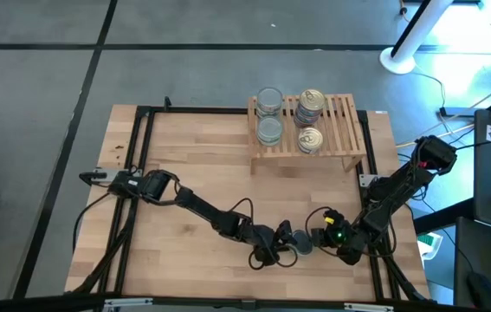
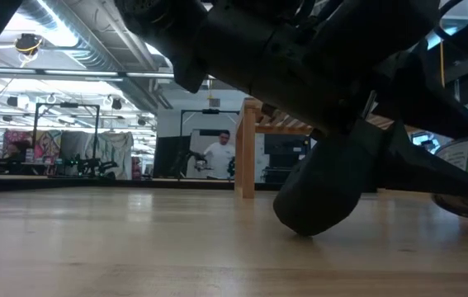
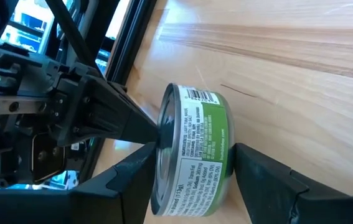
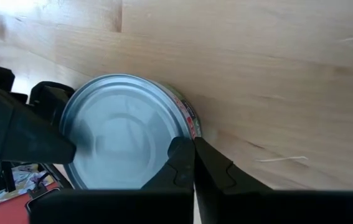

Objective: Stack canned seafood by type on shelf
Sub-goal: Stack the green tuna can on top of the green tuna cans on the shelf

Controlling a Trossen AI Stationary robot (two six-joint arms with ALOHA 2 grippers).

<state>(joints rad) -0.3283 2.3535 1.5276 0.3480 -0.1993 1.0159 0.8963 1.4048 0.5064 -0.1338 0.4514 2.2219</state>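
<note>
Take the shelf (image 1: 327, 130) as your landmark. On its left half you have silver-topped cans (image 1: 269, 102) stacked in two spots; on its right half, gold-topped cans (image 1: 311, 102) in two spots. Well in front of the shelf, at the desk's (image 1: 193, 165) near edge, your left tool (image 1: 286, 238) grips one remaining can (image 3: 195, 149), roughly upright, while your right tool (image 1: 326, 234), fingers shut, presses its tip against the silver end. That can is not yet shelved
</note>
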